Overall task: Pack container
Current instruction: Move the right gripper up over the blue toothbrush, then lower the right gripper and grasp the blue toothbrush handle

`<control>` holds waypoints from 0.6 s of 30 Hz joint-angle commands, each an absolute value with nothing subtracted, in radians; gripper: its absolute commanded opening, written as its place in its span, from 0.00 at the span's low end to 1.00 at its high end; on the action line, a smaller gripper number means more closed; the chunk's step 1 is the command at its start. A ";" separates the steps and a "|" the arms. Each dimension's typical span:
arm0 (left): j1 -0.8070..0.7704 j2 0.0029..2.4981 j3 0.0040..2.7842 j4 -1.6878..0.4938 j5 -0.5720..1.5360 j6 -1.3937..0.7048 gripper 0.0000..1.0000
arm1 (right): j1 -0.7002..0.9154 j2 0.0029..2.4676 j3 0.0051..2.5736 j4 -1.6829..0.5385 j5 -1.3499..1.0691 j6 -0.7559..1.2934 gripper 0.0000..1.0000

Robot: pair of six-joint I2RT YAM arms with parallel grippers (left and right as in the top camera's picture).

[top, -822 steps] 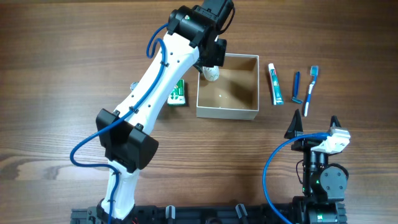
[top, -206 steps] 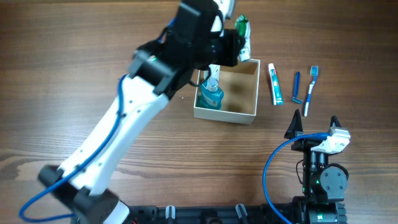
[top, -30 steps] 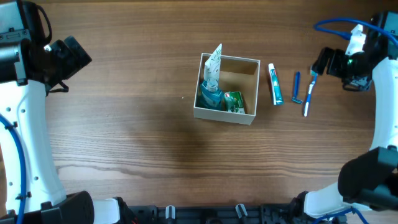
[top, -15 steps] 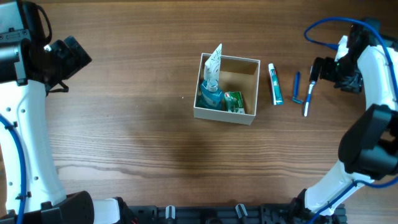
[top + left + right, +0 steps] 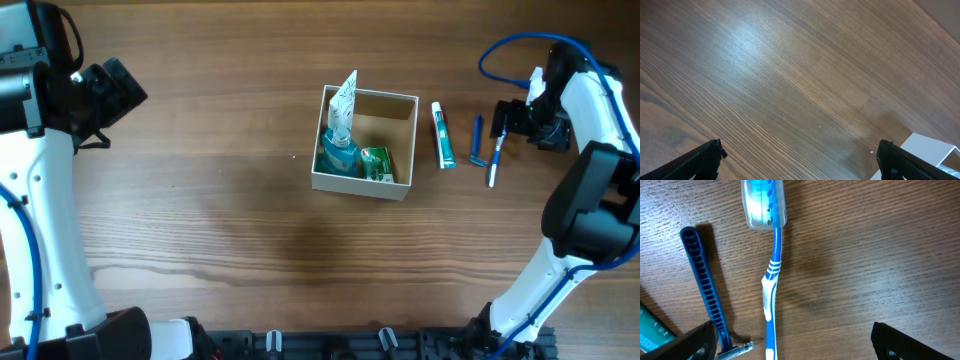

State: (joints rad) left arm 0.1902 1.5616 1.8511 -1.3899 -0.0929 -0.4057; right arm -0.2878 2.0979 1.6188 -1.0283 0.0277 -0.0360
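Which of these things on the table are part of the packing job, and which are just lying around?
Part of the job: container, holding a blue bottle and green packet; toothpaste tube, razor and toothbrush beside it, likely still to pack.
Just lying about: nothing loose; only the wooden table underneath.

Left fingers (image 5: 697, 161) wide apart, right fingers (image 5: 912, 341) likewise

My backdrop is one wooden table (image 5: 220, 150), mid-brown, its darker grain running left to right across the overhead view. In my left wrist view the grain slants diagonally, and a pale sheen of light (image 5: 745, 42) lies on the wood.
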 commanded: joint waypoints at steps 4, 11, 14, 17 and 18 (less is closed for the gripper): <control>0.194 1.564 1.850 -1.388 -0.095 -0.404 1.00 | -0.287 2.159 1.628 -1.029 0.060 -0.080 0.99; 0.194 1.564 1.850 -1.388 -0.095 -0.404 1.00 | -0.287 2.172 1.628 -1.005 0.060 -0.105 0.99; 0.194 1.564 1.850 -1.388 -0.095 -0.404 1.00 | -0.287 2.177 1.628 -1.001 0.075 -0.106 0.98; 0.194 1.564 1.850 -1.388 -0.095 -0.404 1.00 | -0.287 2.199 1.628 -1.005 0.079 -0.105 0.98; 0.194 1.564 1.850 -1.388 -0.095 -0.404 1.00 | -0.287 2.203 1.628 -1.007 0.079 -0.105 0.98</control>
State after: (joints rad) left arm 0.1902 1.5616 1.8515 -1.3899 -0.0925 -0.4057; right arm -0.2878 2.1605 1.6188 -1.0050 0.0517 -0.0902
